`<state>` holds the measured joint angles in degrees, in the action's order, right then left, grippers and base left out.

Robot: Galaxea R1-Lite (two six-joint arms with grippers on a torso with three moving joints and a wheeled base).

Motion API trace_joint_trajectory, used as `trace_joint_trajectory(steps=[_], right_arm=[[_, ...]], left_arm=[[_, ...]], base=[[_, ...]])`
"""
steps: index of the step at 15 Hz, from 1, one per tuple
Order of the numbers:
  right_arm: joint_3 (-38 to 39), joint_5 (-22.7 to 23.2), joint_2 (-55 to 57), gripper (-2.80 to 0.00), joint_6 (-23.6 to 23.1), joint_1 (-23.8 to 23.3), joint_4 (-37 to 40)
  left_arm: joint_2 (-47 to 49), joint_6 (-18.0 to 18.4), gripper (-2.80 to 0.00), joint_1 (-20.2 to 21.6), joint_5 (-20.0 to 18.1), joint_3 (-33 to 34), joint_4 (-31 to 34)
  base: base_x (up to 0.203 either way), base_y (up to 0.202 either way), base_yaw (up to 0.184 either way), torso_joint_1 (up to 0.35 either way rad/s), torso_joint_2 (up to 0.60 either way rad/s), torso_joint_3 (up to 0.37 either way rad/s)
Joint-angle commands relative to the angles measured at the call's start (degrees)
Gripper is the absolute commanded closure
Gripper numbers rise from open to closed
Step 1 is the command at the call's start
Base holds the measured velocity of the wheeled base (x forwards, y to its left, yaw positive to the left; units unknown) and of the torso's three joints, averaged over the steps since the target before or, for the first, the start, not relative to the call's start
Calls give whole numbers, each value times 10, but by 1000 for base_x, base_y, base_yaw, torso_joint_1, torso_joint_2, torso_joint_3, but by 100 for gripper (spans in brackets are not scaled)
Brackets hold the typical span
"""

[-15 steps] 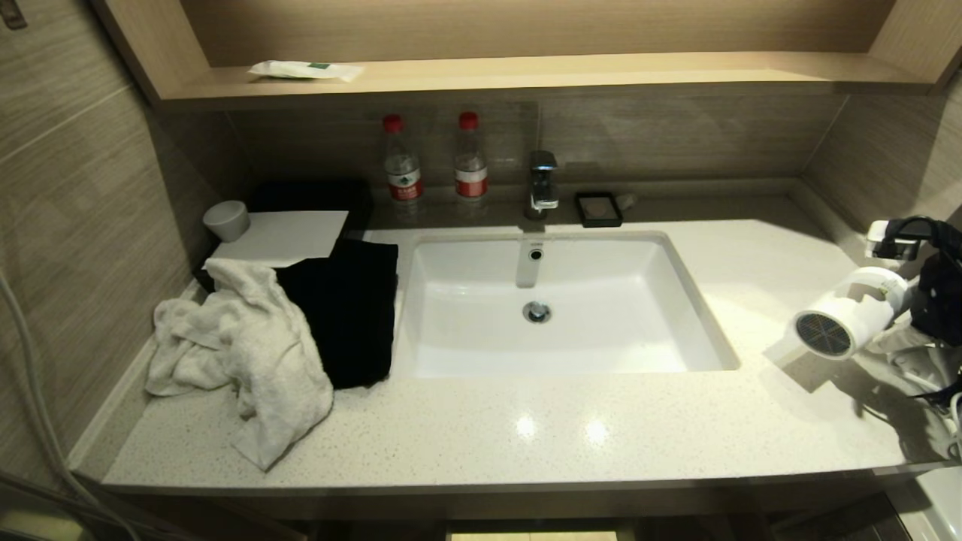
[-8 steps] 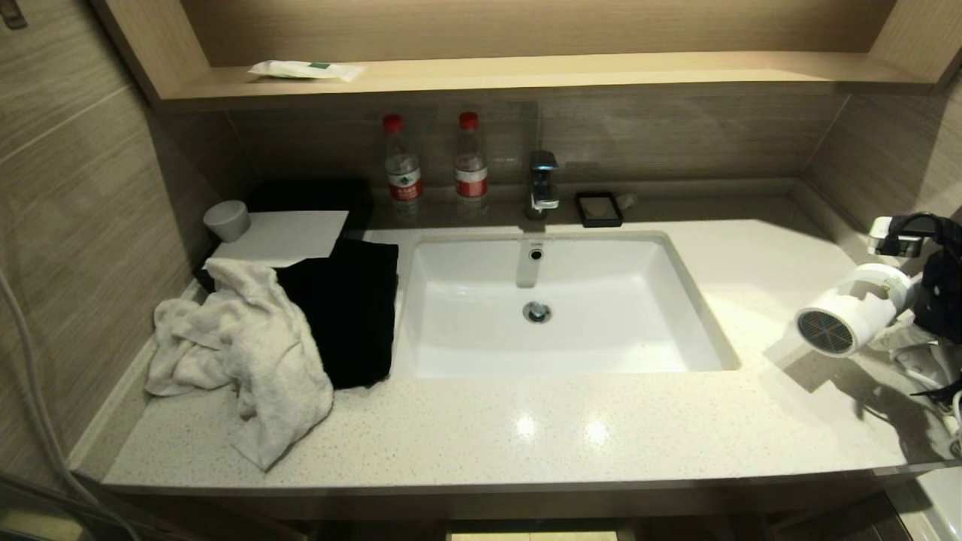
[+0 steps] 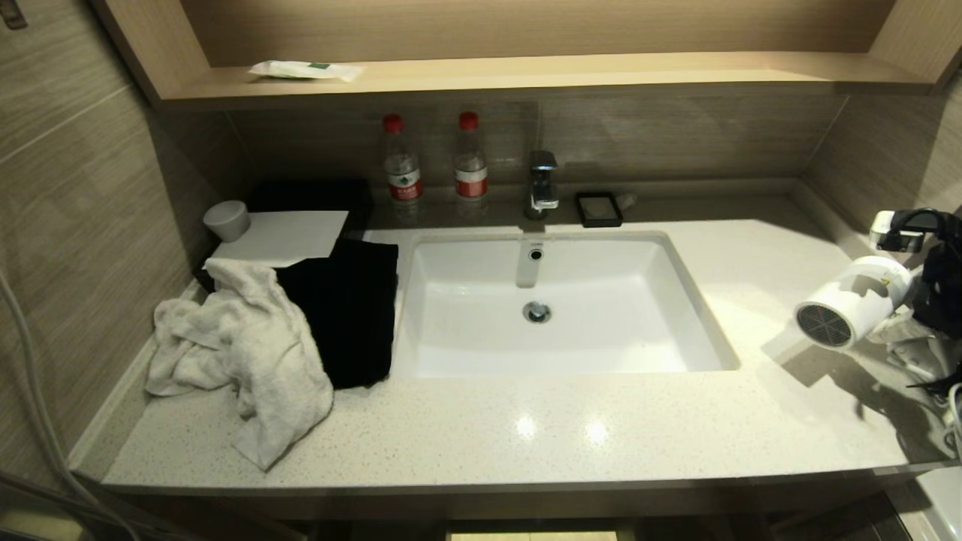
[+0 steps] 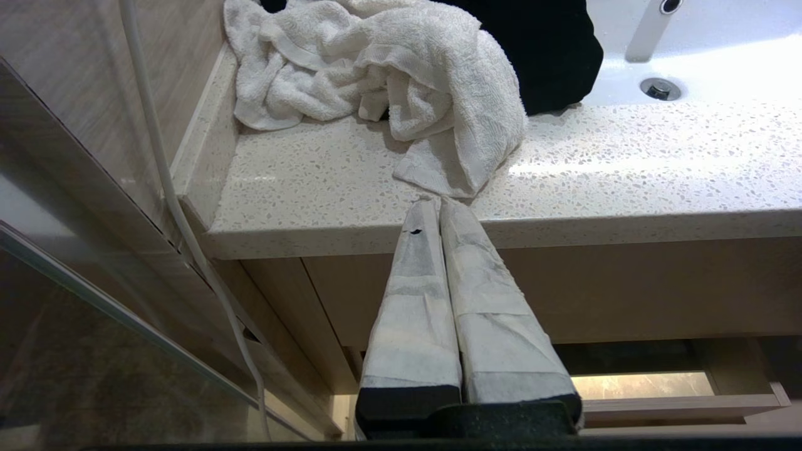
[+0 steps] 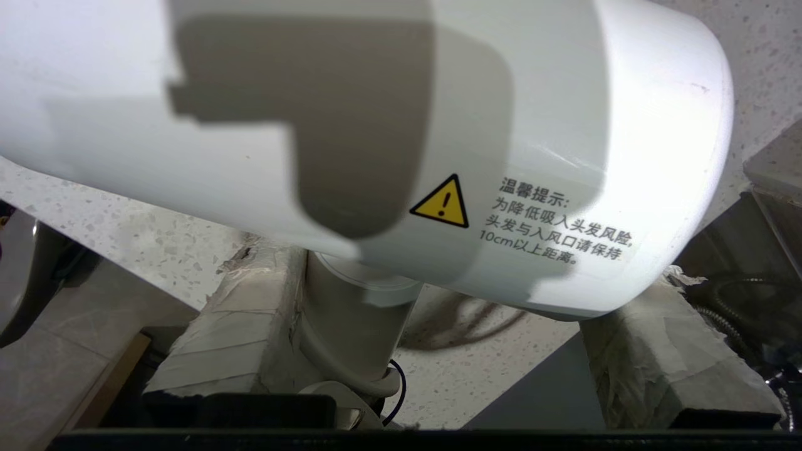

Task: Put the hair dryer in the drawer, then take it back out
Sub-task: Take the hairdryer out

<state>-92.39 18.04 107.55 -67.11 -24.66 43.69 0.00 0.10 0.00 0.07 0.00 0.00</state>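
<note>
Right end effector, one hair dryer

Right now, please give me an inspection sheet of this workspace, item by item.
Surface: speckled countertop around a white sink.
Job's things: hair dryer held above the counter's right end; drawer partly visible, open below the counter.
Clutter: white towel, black cloth, two bottles, cup, soap dish.
Grippers: right gripper around the dryer's handle; left gripper shut, empty, at the counter's edge.
Cables: dryer cord on the counter; white hose along the left wall.
Surroundings: wooden shelf holding a packet.
</note>
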Motion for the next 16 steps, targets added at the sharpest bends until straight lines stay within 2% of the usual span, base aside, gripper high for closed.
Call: trace_joint_trajectory(steps=[1,7,16], right_arm=[[6,1,-1,0,-3,0,-3],[12,12,-4,0,-4,1,-6],[19,12,-15,0,-3,1,-5]], left_arm=[[-1,0,0,0,0,1,0],[0,0,0,0,0,1,0],[-1,0,0,0,0,0,0]], base=[[0,0,0,0,0,0],[0,0,0,-27,22,-5],[0,0,0,-321,191,-126]])
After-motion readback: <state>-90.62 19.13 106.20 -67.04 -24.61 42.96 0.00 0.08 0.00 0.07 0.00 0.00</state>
